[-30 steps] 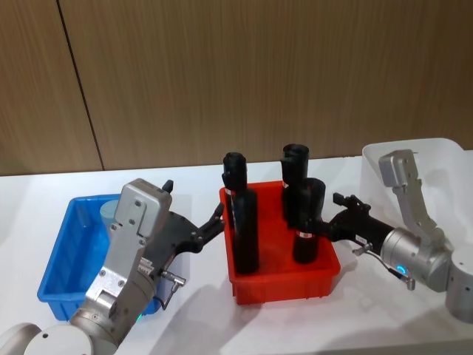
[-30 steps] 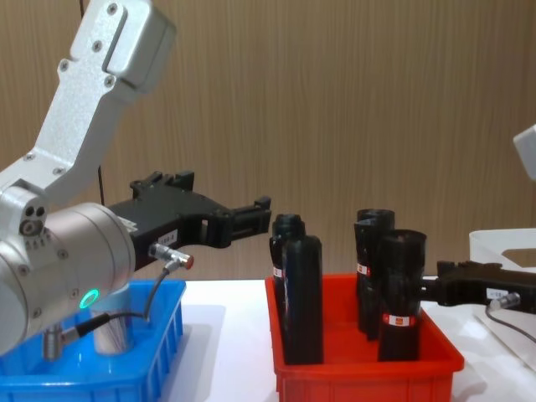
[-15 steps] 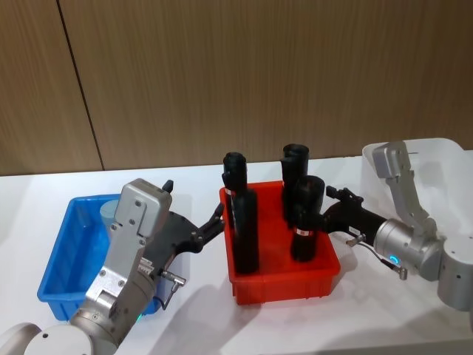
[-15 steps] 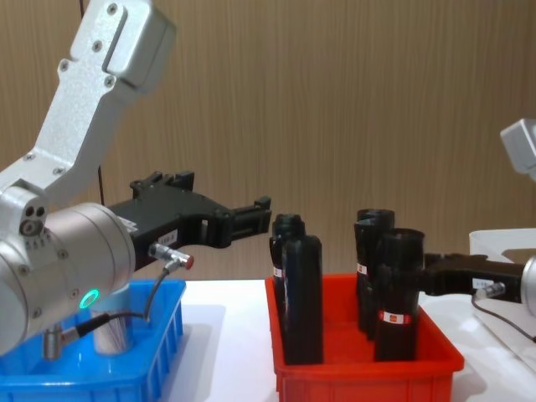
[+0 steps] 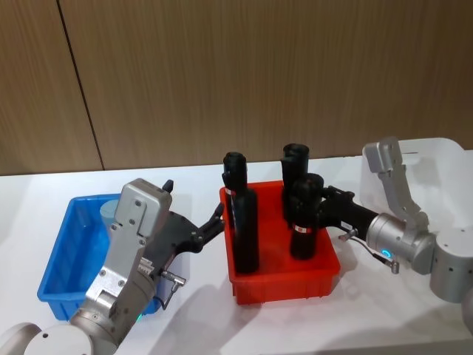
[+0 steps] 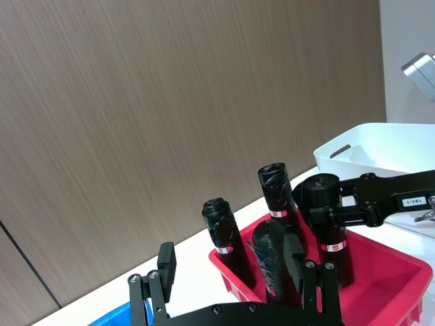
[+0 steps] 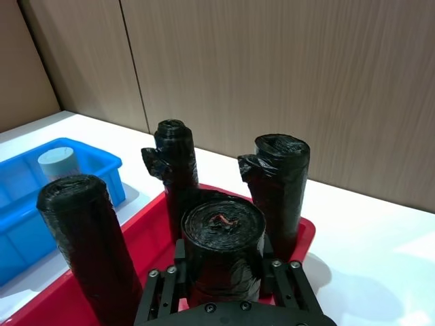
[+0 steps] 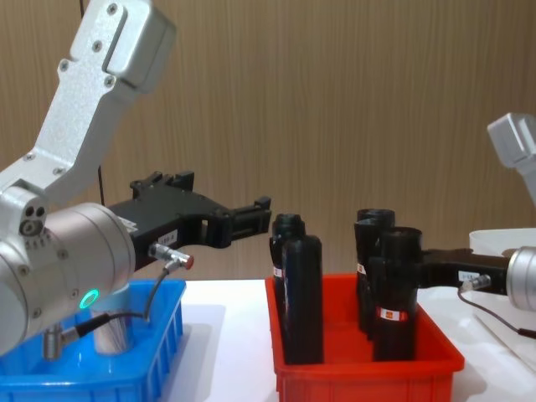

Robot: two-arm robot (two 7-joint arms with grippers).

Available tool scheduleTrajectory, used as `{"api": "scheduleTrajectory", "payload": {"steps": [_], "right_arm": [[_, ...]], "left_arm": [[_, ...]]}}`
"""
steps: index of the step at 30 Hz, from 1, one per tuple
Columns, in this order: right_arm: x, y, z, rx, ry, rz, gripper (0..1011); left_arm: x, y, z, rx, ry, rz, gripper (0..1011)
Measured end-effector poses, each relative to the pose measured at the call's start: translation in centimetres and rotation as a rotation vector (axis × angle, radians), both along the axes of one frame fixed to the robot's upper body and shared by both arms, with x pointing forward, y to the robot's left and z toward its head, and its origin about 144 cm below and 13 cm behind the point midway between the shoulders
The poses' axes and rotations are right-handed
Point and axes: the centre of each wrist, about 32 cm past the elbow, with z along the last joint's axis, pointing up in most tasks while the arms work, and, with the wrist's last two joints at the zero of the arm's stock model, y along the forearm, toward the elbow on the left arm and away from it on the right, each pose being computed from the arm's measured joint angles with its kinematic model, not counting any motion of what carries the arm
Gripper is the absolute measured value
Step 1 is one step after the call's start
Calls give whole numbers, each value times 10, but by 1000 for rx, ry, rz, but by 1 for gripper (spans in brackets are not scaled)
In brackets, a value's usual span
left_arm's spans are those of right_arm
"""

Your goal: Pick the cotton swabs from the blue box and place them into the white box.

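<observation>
The right gripper has its fingers clasped around a tall black roll inside the red plastic bin, apparently clearing it, while the open left gripper hovers beside the shallow blue box holding the lidded cotton swabs tub.

right pincer around black roll

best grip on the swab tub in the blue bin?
Grip the swab tub across its round wall just under the lid, coming straight down from above. It stands upright in the blue bin, whose walls block a side approach. The left end effector hovers nearby, over the gap toward the red bin.
</observation>
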Motion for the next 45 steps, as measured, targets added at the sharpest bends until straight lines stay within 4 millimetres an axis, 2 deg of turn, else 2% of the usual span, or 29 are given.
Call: {"api": "scheduleTrajectory", "payload": {"steps": [5,13,33,45], "right_arm": [[0,2,3,9,-10,6,544],[-5,3,12,27,-35,10,515],[-47,-7,81,84,-229,-77,509],[-70,-16,107,63,-298,-207,509]], "left_arm": [[0,0,0,0,0,0,1003],[0,0,0,0,0,0,1003],[0,0,0,0,0,0,1003],[0,0,0,0,0,0,1003]]}}
